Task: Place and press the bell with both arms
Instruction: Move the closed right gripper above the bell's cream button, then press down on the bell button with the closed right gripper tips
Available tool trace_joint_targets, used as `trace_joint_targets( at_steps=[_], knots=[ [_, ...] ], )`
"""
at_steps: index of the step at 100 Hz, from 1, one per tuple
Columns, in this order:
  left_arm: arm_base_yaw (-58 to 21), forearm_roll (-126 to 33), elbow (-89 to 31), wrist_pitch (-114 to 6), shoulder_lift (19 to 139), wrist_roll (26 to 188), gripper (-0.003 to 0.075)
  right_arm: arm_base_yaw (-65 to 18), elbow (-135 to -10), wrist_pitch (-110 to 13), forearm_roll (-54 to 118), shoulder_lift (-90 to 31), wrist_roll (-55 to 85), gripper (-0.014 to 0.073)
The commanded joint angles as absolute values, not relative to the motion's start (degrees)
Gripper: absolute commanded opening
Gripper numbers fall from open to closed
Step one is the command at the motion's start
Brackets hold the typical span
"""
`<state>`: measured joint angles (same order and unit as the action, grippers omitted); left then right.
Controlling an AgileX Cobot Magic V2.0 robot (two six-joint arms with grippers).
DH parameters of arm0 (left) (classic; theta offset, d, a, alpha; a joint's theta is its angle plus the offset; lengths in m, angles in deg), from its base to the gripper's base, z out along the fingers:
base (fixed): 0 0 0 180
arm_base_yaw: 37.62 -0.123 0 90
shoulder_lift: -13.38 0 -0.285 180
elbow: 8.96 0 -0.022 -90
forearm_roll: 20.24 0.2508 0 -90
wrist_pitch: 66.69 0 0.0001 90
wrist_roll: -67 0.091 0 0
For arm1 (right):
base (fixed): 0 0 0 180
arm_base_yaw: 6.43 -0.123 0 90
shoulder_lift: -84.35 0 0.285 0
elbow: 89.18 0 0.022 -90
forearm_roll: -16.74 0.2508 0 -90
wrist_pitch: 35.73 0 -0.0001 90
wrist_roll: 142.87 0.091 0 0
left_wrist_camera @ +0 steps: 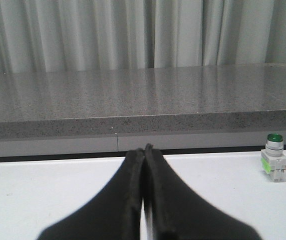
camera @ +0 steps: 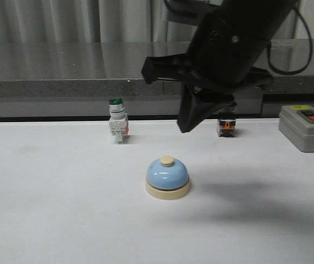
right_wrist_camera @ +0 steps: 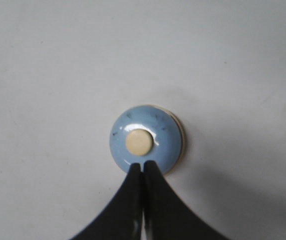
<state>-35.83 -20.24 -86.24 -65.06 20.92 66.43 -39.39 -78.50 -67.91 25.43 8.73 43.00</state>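
The bell (camera: pixel 167 175) stands upright on the white table, a light-blue dome on a cream base with a cream button. From above, in the right wrist view, the bell (right_wrist_camera: pixel 146 138) lies just beyond my right gripper (right_wrist_camera: pixel 143 165), which is shut and empty. In the front view that right gripper (camera: pixel 185 129) hangs well above the bell, pointing down, slightly behind and to its right. My left gripper (left_wrist_camera: pixel 144 149) is shut with nothing in it, held well above the table and facing the back ledge. It does not show in the front view.
A green-capped white switch (camera: pixel 117 121) stands behind the bell to the left; the same green-capped switch (left_wrist_camera: pixel 274 164) shows in the left wrist view. A black-capped switch (camera: pixel 226 125) stands behind on the right. A grey button box (camera: pixel 306 127) sits far right. A grey ledge (camera: pixel 63 88) bounds the table's back.
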Motion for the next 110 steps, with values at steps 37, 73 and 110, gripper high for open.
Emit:
trace_joint_targets(
  at_steps=[37,73,110],
  knots=[
    [-36.0,-20.7,-88.6,-70.1,19.2,66.0,-0.002,-40.0,-89.4,-71.0,25.8,15.9,42.1,-0.006],
    [-36.0,-20.7,-88.6,-70.1,19.2,66.0,-0.002,-40.0,-89.6,-72.9,25.8,20.5,42.1,-0.006],
    [-36.0,-20.7,-88.6,-70.1,19.2,66.0,-0.002,-39.8,-89.6,-73.7,23.3,14.8,42.1,-0.006]
  ],
)
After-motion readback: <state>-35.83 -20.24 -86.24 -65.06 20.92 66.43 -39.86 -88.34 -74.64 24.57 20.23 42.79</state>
